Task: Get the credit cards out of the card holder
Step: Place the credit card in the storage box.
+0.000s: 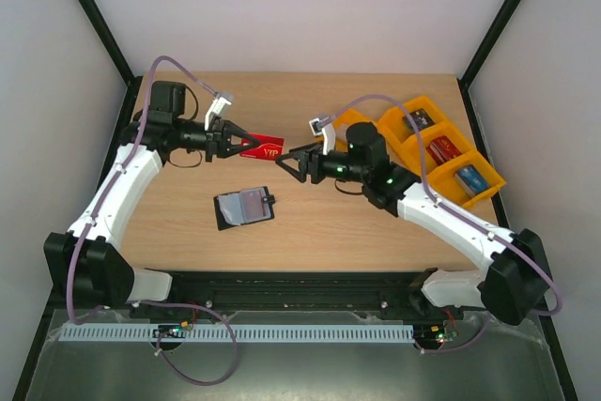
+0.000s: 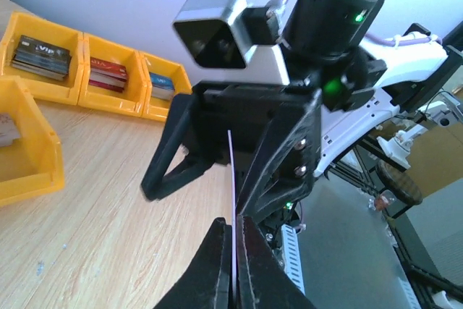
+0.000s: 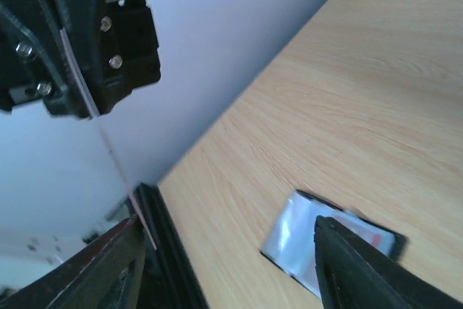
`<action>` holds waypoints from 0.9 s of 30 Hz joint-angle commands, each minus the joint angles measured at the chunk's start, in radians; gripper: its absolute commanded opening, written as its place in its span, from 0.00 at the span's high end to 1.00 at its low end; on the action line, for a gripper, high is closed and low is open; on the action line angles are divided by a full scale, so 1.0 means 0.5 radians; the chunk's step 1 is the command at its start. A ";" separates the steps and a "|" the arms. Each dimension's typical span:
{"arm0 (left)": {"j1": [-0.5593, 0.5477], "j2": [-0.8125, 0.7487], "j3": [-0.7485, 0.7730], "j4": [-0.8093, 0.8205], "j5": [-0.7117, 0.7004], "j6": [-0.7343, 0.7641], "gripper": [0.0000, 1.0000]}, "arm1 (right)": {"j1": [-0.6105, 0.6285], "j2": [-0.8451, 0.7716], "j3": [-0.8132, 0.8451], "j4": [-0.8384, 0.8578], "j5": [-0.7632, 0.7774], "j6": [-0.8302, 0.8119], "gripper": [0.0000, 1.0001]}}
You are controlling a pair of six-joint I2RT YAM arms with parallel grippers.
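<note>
Left gripper (image 2: 235,251) clamps the red card (image 1: 261,148) in mid-air, the right gripper (image 1: 285,164) open to take it at its far end (a handover, I judge); next, close the right gripper on it, then carry it towards the yellow trays.

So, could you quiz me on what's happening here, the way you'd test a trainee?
1. True or false: the left end effector is shut on the red card.
2. Fill in: the jaws of the right end effector stand ____.
3. Pick one: the card holder is A) lying open on the table, B) folded shut, C) held in the right end effector.

Key: 1 true; 2 open; 3 A.
</note>
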 commanded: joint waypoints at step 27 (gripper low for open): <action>0.031 0.115 -0.011 0.206 -1.455 -0.270 0.01 | -0.993 0.019 0.308 -0.381 0.418 0.593 0.98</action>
